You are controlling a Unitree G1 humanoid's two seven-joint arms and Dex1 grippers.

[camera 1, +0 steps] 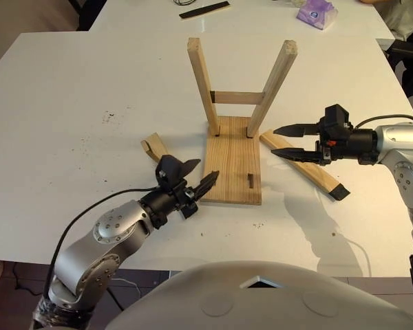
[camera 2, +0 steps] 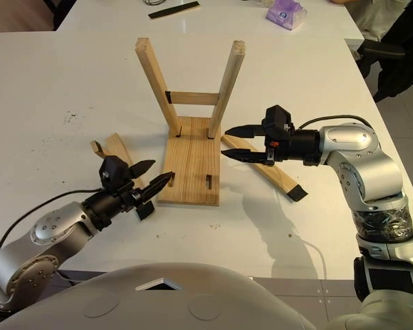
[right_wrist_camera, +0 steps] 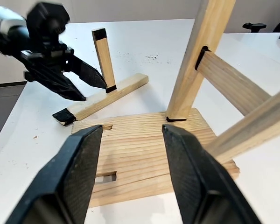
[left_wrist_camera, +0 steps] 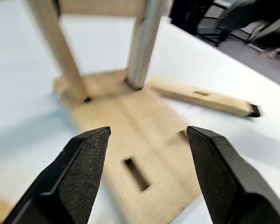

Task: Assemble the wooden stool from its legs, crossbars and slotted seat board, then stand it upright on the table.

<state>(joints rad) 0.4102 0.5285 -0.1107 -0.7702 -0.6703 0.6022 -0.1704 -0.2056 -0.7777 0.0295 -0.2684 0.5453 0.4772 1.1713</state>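
Observation:
The slotted seat board [camera 1: 233, 168] lies flat on the white table. Two legs [camera 1: 203, 79] joined by a crossbar [camera 1: 237, 97] stand upright in the slots at its far end. An empty slot [camera 1: 251, 180] shows near the front edge. A loose leg [camera 1: 304, 165] with a black tip lies right of the board. Another leg-and-crossbar piece [camera 1: 154, 146] lies to its left. My left gripper [camera 1: 209, 168] is open over the board's near left corner, holding nothing. My right gripper [camera 1: 273, 141] is open well above the loose right leg, beside the upright legs.
A purple tissue pack [camera 1: 315, 12] and a black strip [camera 1: 204, 9] lie on the far table. The white table [camera 1: 69, 103] spreads wide to the left of the parts. Its front edge runs just behind my left arm.

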